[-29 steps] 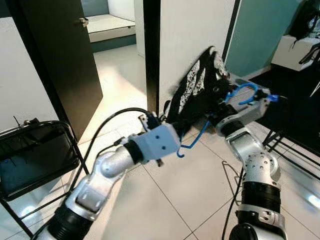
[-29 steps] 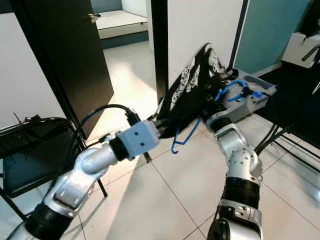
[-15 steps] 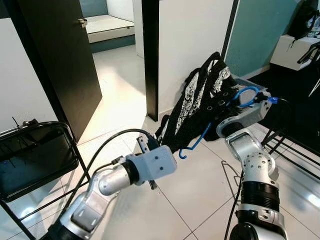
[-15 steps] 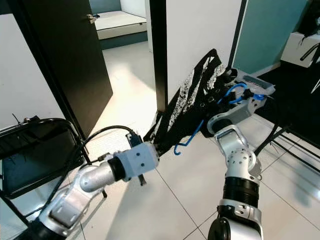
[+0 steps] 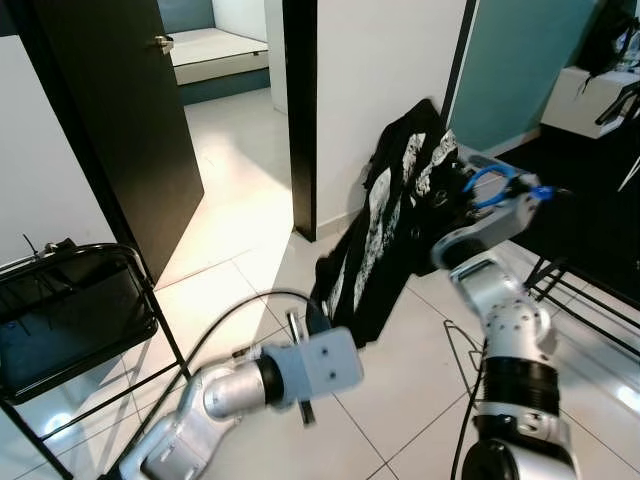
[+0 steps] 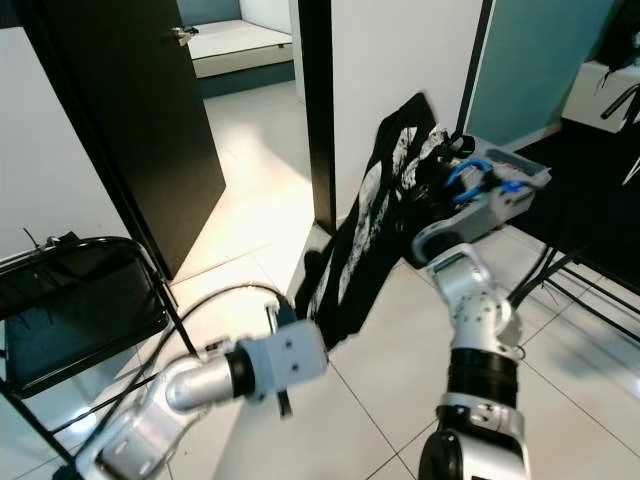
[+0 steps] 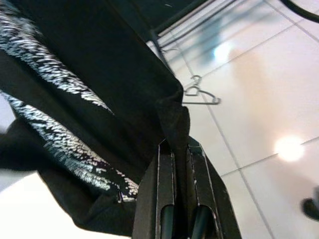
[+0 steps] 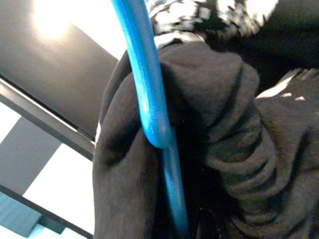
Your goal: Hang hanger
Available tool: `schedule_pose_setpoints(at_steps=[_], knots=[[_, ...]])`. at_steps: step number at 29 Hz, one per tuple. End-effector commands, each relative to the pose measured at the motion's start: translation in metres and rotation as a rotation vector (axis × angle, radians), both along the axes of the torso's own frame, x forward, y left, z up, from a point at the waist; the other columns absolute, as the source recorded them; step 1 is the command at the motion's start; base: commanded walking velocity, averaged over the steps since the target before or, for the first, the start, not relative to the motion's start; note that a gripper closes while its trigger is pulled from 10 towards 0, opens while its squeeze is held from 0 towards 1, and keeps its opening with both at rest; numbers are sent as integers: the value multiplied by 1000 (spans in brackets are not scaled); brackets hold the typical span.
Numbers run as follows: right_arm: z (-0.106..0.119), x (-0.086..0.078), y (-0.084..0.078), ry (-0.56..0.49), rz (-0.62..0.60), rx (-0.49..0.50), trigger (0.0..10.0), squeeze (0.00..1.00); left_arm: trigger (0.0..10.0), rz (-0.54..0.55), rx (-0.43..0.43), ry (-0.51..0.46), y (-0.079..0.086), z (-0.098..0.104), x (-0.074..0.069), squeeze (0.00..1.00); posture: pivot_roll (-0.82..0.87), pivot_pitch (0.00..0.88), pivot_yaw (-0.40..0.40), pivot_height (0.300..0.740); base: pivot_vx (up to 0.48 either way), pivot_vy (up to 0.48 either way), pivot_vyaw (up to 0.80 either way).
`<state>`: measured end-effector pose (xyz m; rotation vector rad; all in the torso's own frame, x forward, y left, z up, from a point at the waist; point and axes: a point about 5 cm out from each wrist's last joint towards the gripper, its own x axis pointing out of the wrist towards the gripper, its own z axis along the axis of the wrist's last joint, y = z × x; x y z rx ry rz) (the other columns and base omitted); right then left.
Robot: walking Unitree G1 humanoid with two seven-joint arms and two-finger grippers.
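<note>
Black patterned garment [image 5: 385,225] on blue hanger [image 8: 149,99], hem pinched by left claw [image 7: 179,149]; right claw's [image 5: 455,195] grip unclear.

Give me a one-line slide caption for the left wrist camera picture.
Left gripper pinches the hem of a black, white-printed garment above a tiled floor where a wire hanger lies.

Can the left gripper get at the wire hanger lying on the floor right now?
Probably not yet. The left gripper is shut on the hem of the black shirt, which the right gripper holds up on the blue hanger. The wire hanger lies on open tile beyond the shirt.
</note>
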<state>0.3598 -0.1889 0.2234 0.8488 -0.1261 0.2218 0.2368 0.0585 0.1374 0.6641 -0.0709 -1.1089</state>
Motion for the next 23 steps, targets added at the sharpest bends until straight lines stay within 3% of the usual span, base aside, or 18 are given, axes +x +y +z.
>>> schedule_pose_setpoints(at_steps=[1,7,9,11,12,14,16,18,19,21,23], knots=[[35,-2,-14,-165,-64,18,10000,0,10000,-24,120,132,9,-23,-9,0,-3,0,20,740,0,0,0],[33,-1,-11,-156,-53,-8,10000,0,10000,-19,177,161,14,-28,-9,0,-4,0,20,740,0,0,0],[26,-1,-5,-123,-32,-63,10000,0,10000,1,176,146,14,-26,-6,0,-2,0,20,740,0,0,0],[6,-2,17,-36,56,-201,10000,0,10000,112,89,59,12,-9,13,0,0,0,22,740,0,0,0],[6,-2,17,-36,56,-201,10000,0,10000,112,89,59,12,-9,13,0,0,0,22,740,0,0,0],[-18,-6,41,51,172,-369,10000,0,10000,276,-55,-29,12,16,36,0,-1,0,20,740,0,0,0],[-18,-6,41,51,172,-369,10000,0,10000,276,-55,-29,12,16,36,0,-1,0,20,740,0,0,0],[-36,-13,59,105,300,-479,10000,0,10000,414,-214,-81,15,43,53,0,-1,0,18,740,0,0,0],[-36,-13,59,105,300,-479,10000,0,10000,414,-214,-81,15,43,53,0,-1,0,18,740,0,0,0],[-48,-24,73,133,435,-557,10000,0,10000,564,-374,-131,30,69,69,0,-4,0,20,740,0,0,0],[-48,-24,73,133,435,-557,10000,0,10000,564,-374,-131,30,69,69,0,-4,0,20,740,0,0,0]])
